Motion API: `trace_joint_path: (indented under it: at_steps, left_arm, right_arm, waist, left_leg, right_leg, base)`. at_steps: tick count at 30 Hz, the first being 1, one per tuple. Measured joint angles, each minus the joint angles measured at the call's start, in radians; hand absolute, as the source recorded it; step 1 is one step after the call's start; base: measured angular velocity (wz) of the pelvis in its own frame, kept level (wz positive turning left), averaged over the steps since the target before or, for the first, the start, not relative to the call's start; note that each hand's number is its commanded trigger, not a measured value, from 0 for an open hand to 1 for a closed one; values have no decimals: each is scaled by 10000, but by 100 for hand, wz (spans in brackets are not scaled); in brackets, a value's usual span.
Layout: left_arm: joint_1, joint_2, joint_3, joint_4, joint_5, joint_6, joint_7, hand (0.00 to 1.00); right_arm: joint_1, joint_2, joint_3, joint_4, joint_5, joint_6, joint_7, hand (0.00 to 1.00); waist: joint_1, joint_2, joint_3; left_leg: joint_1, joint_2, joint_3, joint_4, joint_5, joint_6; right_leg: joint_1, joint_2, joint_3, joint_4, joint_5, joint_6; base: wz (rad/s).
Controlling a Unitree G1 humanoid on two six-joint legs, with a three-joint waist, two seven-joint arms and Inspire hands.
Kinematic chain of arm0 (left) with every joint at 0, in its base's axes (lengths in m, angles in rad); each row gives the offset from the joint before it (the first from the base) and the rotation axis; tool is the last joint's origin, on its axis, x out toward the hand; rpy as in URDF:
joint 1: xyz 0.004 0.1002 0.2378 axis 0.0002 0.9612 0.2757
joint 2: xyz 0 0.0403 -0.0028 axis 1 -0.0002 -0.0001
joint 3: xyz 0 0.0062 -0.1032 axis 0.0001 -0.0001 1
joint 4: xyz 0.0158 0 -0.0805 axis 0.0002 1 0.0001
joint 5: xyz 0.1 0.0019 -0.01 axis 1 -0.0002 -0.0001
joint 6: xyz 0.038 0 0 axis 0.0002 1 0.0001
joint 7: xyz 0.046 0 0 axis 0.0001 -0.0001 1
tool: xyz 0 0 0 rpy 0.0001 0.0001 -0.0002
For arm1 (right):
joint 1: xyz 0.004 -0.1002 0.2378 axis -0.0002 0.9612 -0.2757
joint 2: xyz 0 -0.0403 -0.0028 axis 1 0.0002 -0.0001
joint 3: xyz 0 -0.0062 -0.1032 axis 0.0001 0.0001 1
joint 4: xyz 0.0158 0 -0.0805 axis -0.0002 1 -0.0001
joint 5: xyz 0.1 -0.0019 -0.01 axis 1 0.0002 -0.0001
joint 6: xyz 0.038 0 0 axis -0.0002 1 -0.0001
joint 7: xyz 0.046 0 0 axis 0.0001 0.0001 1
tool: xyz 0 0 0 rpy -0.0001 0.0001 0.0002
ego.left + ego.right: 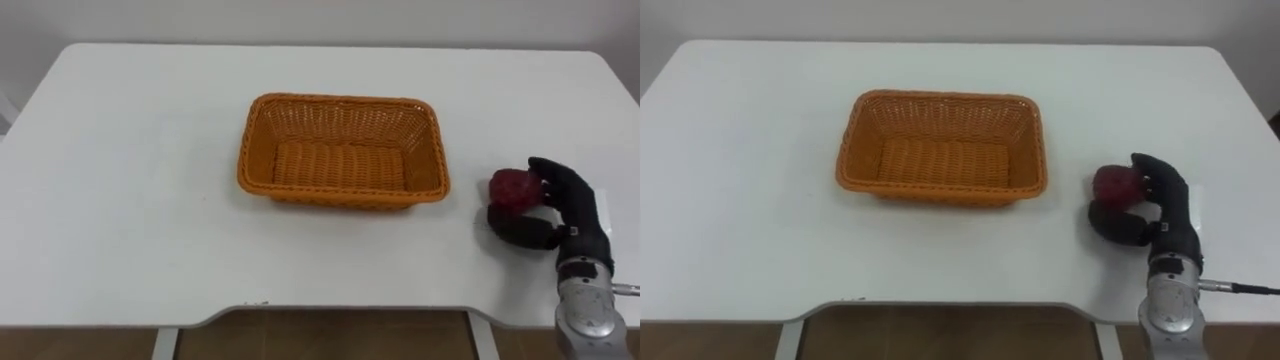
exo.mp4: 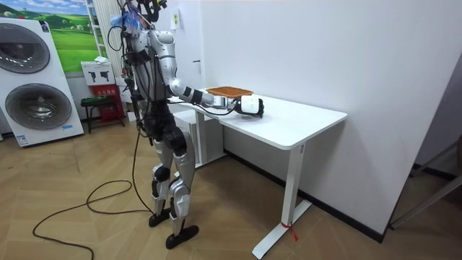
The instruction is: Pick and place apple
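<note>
Fingers [image 1: 556,178] of the right hand [image 1: 574,212] are being curled round the apple [image 1: 512,188], lower right; firm squeezing before lifting is being advised.

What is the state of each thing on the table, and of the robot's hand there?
Basket: upright and empty, in the middle of the table.
Apple: right of the basket and apart from it, not yet inside, held.
Right hand: fingers and thumb curled round the apple, low over the table's right part.
</note>
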Motion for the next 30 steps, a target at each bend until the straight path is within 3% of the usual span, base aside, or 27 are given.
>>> trace_joint_path:
  at_steps: [10, 16, 19, 30]
  left_arm:
    - [23, 0, 5, 7, 1, -16, 2, 0]
    - [33, -7, 5, 53, 17, 49, 13, 0]
    - [3, -7, 35, 44, 27, 78, -86, 0]
    - [-36, -38, 82, -57, -6, 93, -73, 0]
  right_arm:
    - [-10, 22, -100, 252, 33, -134, 132, 100]
    - [11, 26, -78, -44, 1277, 232, 68, 100]
    - [188, 55, -54, -993, 1543, 576, -97, 100]
    - [230, -21, 496, -3561, 1492, 669, -295, 100]
  waist:
    - [2, -41, -13]
    - [10, -5, 10]
    - [12, 96, 15]
    - [163, 113, 8]
  left_leg:
    - [21, -1, 0, 82, -1, -1]
    - [66, -8, 24, -43, -1, -2]
    - [-47, -10, 29, -34, 2, -1]
    - [-50, 5, 227, -109, 7, -1]
  right_leg:
    - [49, -1, 16, 8, 2, -3]
    - [75, 3, 54, -4, 8, 5]
    - [-85, 4, 62, 8, 8, 5]
    - [-205, -4, 106, 4, 10, 10]
  base:
    - [0]
    - [-2]
    - [0]
    - [-5]
